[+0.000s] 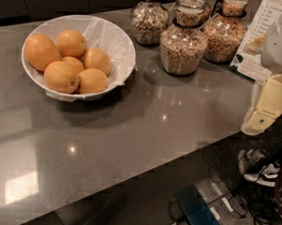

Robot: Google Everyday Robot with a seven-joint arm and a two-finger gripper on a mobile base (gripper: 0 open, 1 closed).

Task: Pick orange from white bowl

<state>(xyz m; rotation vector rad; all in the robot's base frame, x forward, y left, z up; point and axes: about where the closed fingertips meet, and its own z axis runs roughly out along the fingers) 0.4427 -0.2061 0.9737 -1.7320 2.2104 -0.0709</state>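
Observation:
A wide white bowl (120, 43) lined with crinkled plastic film sits at the back left of the grey counter. It holds several oranges (63, 76). My gripper (268, 106) is at the far right edge of the view, a cream-coloured piece under a white arm housing. It hangs above the counter's right part, far from the bowl.
Three round glass jars of cereal (184, 43) stand at the back, right of the bowl. A printed card (264, 35) stands beside them at the right. The counter edge (143, 173) runs diagonally; below it are cables, shoes and a blue box (197, 213) on the floor.

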